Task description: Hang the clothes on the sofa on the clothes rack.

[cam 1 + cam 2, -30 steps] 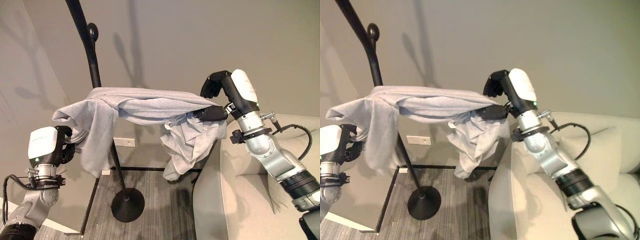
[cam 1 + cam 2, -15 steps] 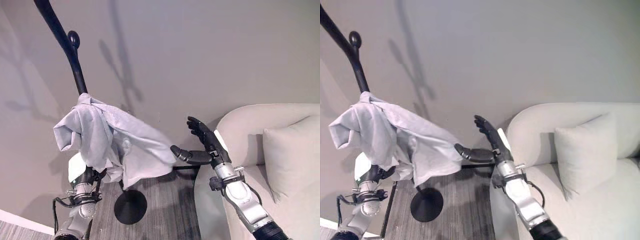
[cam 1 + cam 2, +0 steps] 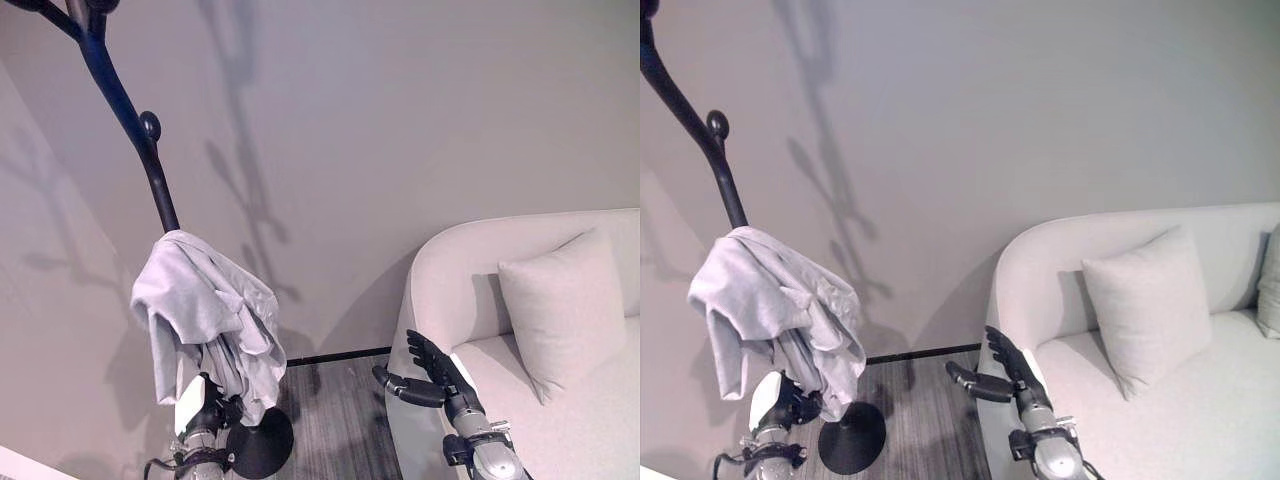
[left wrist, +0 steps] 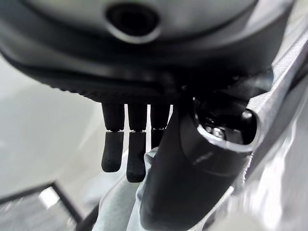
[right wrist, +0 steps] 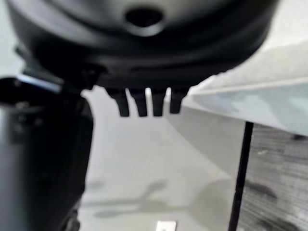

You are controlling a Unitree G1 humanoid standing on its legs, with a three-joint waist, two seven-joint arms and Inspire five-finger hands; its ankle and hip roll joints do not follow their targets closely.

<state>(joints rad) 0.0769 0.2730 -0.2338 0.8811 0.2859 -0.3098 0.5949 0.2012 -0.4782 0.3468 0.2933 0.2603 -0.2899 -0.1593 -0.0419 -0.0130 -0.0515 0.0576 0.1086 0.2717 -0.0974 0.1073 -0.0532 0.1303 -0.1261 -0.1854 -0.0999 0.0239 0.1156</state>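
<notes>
Grey garment (image 3: 205,320) draped over the black clothes rack (image 3: 150,170). Left robot hand (image 3: 215,405) under its hem, fingers curled into the cloth. Right robot hand (image 3: 432,368) empty, fingers spread, beside the sofa (image 3: 560,420).

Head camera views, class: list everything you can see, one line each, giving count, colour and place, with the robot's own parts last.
Clothes rack: one, black, stands left by the wall.
Garment: one, light grey, draped on the rack.
Sofa: one, off-white, at right.
Cushions: one off-white against the sofa back; the edge of another at far right.
Floor: grey wood-look planks.
Left robot hand: dark, low beside the garment's hem, cloth against its fingers.
Right robot hand: dark, open, by the sofa's arm.
</notes>
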